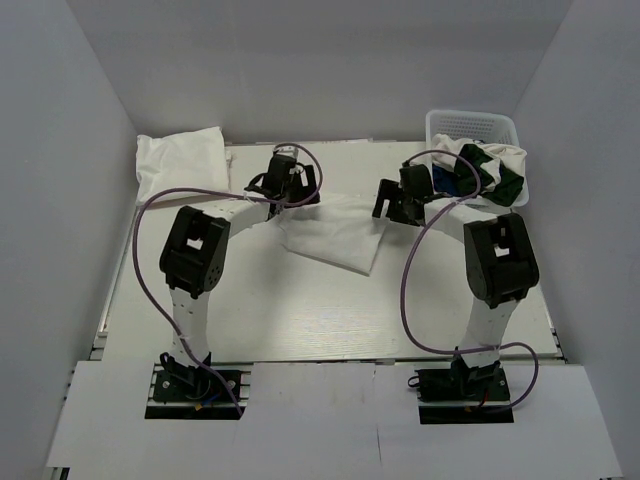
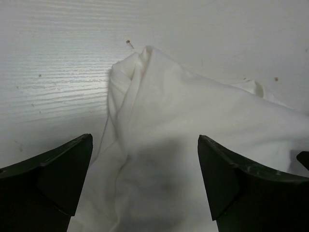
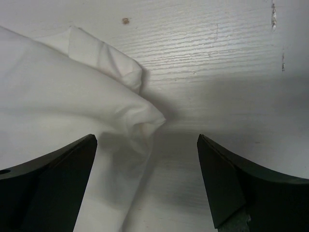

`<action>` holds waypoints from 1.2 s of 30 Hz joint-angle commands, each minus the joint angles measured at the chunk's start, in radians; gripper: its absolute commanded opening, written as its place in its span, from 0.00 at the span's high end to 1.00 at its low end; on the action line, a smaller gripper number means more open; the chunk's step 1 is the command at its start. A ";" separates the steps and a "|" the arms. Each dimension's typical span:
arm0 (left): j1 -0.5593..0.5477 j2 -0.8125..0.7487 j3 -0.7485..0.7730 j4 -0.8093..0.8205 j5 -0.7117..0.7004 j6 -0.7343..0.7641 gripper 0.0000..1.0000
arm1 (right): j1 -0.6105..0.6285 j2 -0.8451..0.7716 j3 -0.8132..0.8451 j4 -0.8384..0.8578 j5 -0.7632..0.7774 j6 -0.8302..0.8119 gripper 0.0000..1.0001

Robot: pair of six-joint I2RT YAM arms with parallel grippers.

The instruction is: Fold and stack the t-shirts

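left gripper (image 2: 145, 139): jaws spread, nothing held, white t-shirt (image 2: 193, 111) under them | right gripper (image 3: 147, 137): jaws spread, its corner near left finger, probably untouched

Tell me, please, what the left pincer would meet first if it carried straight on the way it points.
Most likely the white t-shirt: its bunched fold lies directly ahead of the open left pincer, with the table beneath it. Depth is unclear.
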 commanded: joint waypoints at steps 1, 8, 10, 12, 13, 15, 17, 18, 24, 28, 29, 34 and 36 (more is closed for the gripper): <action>0.003 -0.109 -0.013 -0.065 0.052 0.008 0.00 | 0.005 -0.107 0.002 0.010 -0.025 -0.011 0.10; -0.009 -0.118 -0.093 -0.088 0.130 0.008 0.00 | 0.009 -0.201 -0.105 0.037 -0.088 -0.006 0.10; -0.019 -0.097 -0.102 -0.131 0.119 0.008 0.00 | 0.008 -0.208 -0.122 0.031 -0.094 -0.006 0.10; -0.019 -0.079 -0.117 -0.162 0.090 0.008 0.00 | 0.013 -0.219 -0.145 0.033 -0.098 -0.003 0.10; -0.019 -0.079 -0.143 -0.162 0.079 0.008 0.00 | 0.010 -0.228 -0.150 0.039 -0.106 0.002 0.10; -0.019 -0.069 -0.153 -0.162 0.065 0.018 0.00 | 0.011 -0.231 -0.164 0.047 -0.126 0.005 0.10; -0.037 -0.057 -0.153 -0.162 0.085 0.042 0.04 | 0.013 -0.228 -0.167 0.053 -0.131 0.008 0.10; -0.037 -0.048 -0.153 -0.162 0.095 0.058 0.09 | 0.014 -0.227 -0.168 0.057 -0.143 0.009 0.10; -0.103 0.036 -0.070 -0.203 0.073 0.114 0.25 | 0.013 -0.227 -0.182 0.090 -0.155 0.014 0.10; -0.128 0.087 -0.036 -0.248 0.052 0.137 0.67 | 0.011 -0.250 -0.208 0.109 -0.137 0.017 0.10; -0.128 0.087 -0.027 -0.248 0.035 0.137 0.81 | 0.011 -0.265 -0.219 0.111 -0.125 0.017 0.10; -0.137 0.052 0.010 -0.269 -0.169 0.120 1.00 | 0.006 -0.328 -0.277 0.168 -0.086 0.014 0.10; -0.137 -0.014 0.010 -0.248 -0.293 0.161 1.00 | 0.011 -0.377 -0.328 0.206 -0.066 0.011 0.10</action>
